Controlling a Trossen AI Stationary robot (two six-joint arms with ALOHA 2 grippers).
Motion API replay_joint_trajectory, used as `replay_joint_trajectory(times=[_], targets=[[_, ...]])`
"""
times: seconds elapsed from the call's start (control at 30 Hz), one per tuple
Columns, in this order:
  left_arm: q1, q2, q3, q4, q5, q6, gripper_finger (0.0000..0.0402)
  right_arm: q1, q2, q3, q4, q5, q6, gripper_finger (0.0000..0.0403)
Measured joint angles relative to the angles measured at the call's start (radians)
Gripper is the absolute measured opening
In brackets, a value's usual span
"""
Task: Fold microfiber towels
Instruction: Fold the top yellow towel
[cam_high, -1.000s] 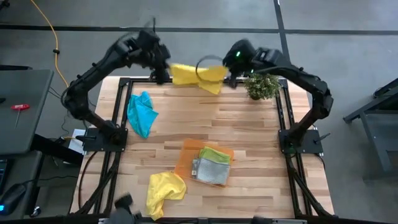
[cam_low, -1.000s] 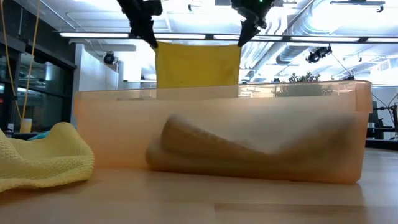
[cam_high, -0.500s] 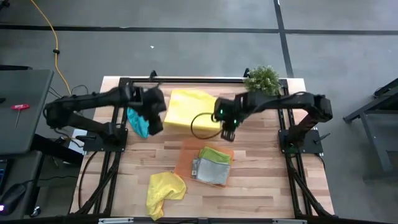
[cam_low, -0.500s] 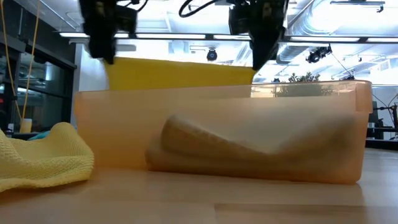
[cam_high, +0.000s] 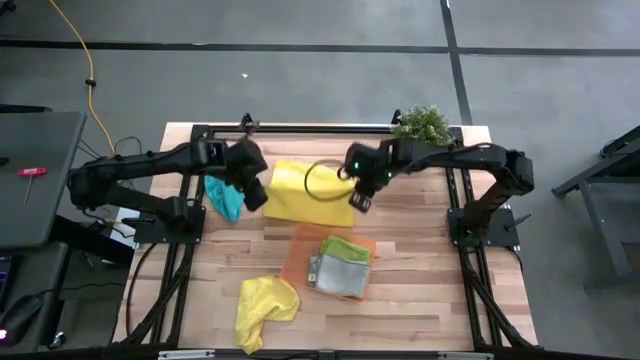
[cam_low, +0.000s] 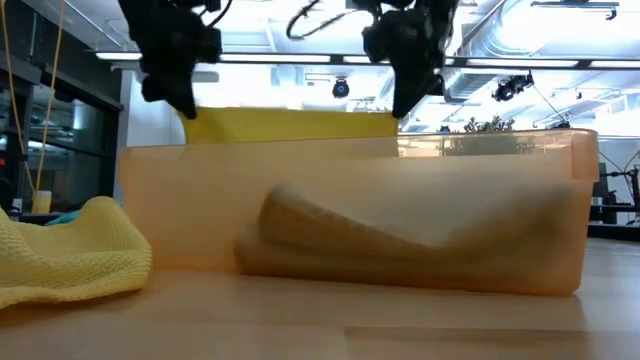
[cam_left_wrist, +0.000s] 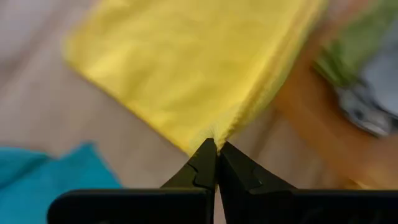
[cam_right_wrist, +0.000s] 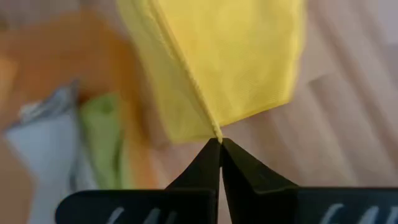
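A yellow microfiber towel (cam_high: 305, 190) is stretched between my two grippers over the far middle of the table. My left gripper (cam_high: 257, 200) is shut on its near left corner and my right gripper (cam_high: 358, 203) on its near right corner. In the low view the held edge (cam_low: 290, 124) shows as a level yellow band above the tray wall. A teal-blue towel (cam_high: 222, 195) lies crumpled on the table by the left gripper. A second yellow towel (cam_high: 265, 305) lies bunched at the near edge. A lime green towel (cam_high: 345, 247) and a light grey towel (cam_high: 338, 274) lie in the orange tray. My left gripper pinches a corner of the yellow towel (cam_left_wrist: 214, 134) between its two fingertips, slanting down from above. The near edge is held up and runs straight to the other gripper. The cloth spreads away beyond the fingers. My right gripper pinches the other near corner (cam_right_wrist: 214, 130) between its fingertips, also slanting down from above. The hemmed edge runs away from that corner, and the towel lies spread flat beyond the fingers; whether its far part rests on the table I cannot tell.
The translucent orange tray (cam_high: 300, 250) stands just nearer than the held towel, near the table's middle. A potted plant (cam_high: 422, 125) stands at the far right corner. Dark frame rails (cam_high: 320, 128) run along the table's far and side edges.
Both grippers have come down from high over the far edge toward the near edge and tipped more steeply downward, staying shut on the towel's corners. The yellow towel, which hung below them, is now spread out flat and low between them.
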Motion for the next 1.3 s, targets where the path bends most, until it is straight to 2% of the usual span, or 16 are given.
replay_joint_trajectory(times=[0.1,0.2,0.33,0.47,0.57,0.77,0.87,1.1,1.2,1.3], targets=[[0.079,0.011,0.000,0.016,-0.022,0.059,0.0000,-0.065,0.000,-0.001,0.010,0.037,-0.033,0.0000],[0.178,0.011,0.016,0.081,-0.040,0.161,0.0000,-0.137,0.002,0.035,0.008,0.128,-0.136,0.0000],[0.365,0.020,0.135,0.208,-0.053,0.292,0.0000,-0.280,0.001,0.164,0.025,0.235,-0.285,0.0000],[0.540,0.097,0.311,0.306,-0.028,0.407,0.0000,-0.427,0.001,0.307,0.096,0.295,-0.434,0.0000],[0.629,0.214,0.505,0.315,0.026,0.495,0.0000,-0.526,0.024,0.423,0.156,0.309,-0.513,0.0000],[0.664,0.423,0.905,0.179,0.034,0.562,0.0000,-0.587,0.063,0.645,0.160,0.314,-0.576,0.0000],[0.659,0.455,1.004,0.101,0.037,0.587,0.0000,-0.580,0.063,0.693,0.114,0.290,-0.554,0.0000],[0.593,0.457,0.968,-0.192,0.023,0.618,0.0000,-0.508,0.064,0.627,-0.070,0.237,-0.463,0.0000],[0.559,0.456,0.888,-0.282,0.022,0.557,0.0000,-0.465,0.064,0.546,-0.104,0.206,-0.422,0.0000],[0.513,0.431,0.757,-0.282,0.022,0.504,0.0000,-0.420,0.064,0.464,-0.110,0.190,-0.391,0.0000]])
